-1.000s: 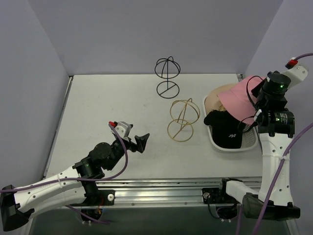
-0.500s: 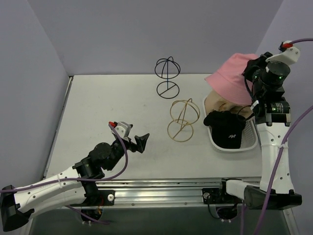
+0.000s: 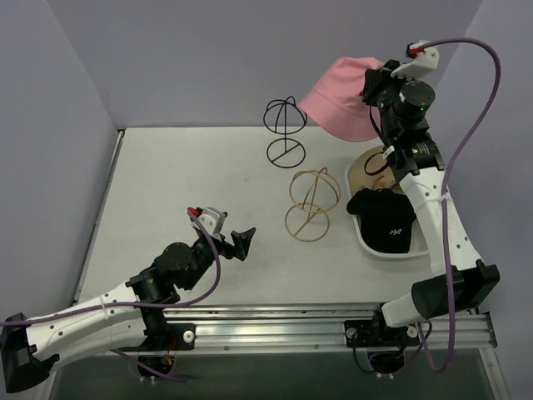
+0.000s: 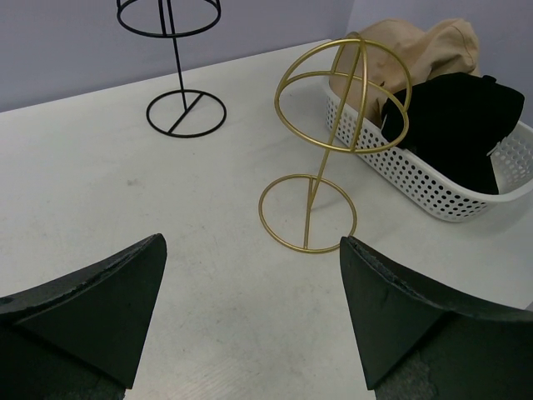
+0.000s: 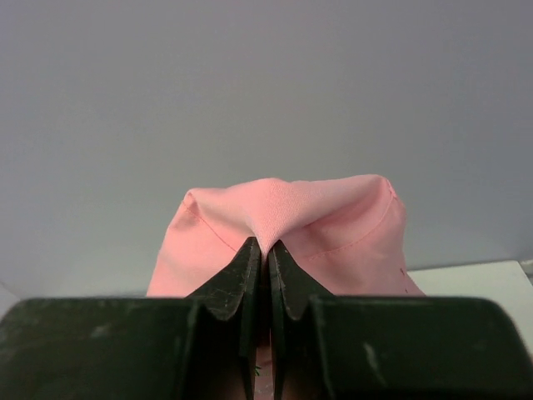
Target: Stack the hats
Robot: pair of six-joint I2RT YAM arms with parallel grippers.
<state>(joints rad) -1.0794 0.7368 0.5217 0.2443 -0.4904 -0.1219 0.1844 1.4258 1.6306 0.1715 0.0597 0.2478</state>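
**Pink bucket hat (image 3: 341,104) hanging off the right gripper (image 5: 266,247)**

So in the overhead view the pink one is in the upper right of the frame, lifted clear of the table (image 3: 166,183) and in front of the back wall. The right fingers are squeezed tight on a fold of its fabric, with basically no gap between them in the wrist view. Below it, at the right of the frame, the white perforated tray (image 4: 416,179) holds the tan bucket hat (image 3: 366,171) at its far end. The black baseball cap (image 3: 385,221) is at the near end, and the two are touching. A gold wire frame (image 3: 312,204) stands just left of the tray, and a black wire frame (image 3: 286,125) is further up near the wall. The left gripper (image 3: 242,242) sits lower left of centre, fingers spread wide, holding nothing, pointed toward the gold frame.
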